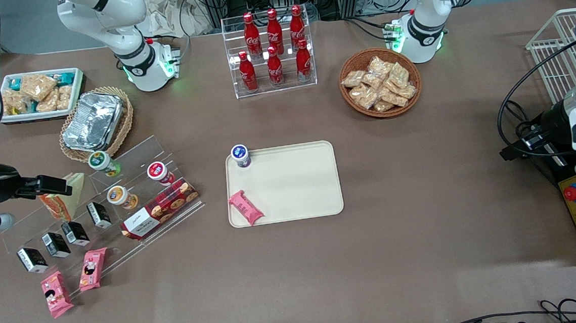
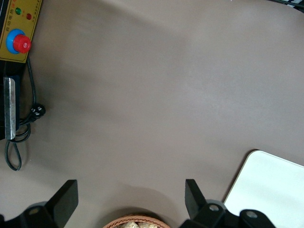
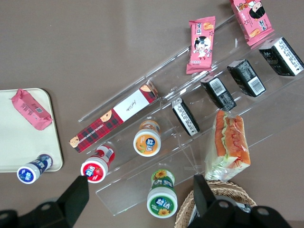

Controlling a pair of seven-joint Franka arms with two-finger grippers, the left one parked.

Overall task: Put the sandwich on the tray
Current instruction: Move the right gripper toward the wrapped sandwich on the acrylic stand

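The sandwich [image 1: 63, 200], a clear-wrapped wedge with orange-red and green filling, leans on the clear stepped rack [image 1: 131, 162] toward the working arm's end of the table. It also shows in the right wrist view [image 3: 228, 145]. The beige tray [image 1: 294, 181] lies mid-table, and also shows in the right wrist view [image 3: 23, 142] and the left wrist view [image 2: 273, 190]. My right gripper [image 1: 61, 186] is open and empty, hovering high above the table, well clear of the sandwich. In the right wrist view the gripper [image 3: 140, 190] has its fingers [image 3: 78, 192] spread wide over a green-lidded cup [image 3: 162, 197].
On the tray sit a blue-lidded cup [image 1: 240, 156] and a pink snack packet [image 1: 245, 208]. The rack holds cups, black cartons [image 1: 75, 233], a biscuit box [image 1: 159, 209] and pink packets [image 1: 93, 269]. A foil container in a wicker basket [image 1: 93, 122] stands just farther from the camera. Cola bottles [image 1: 274, 51] and a snack basket [image 1: 380, 81] stand farther back.
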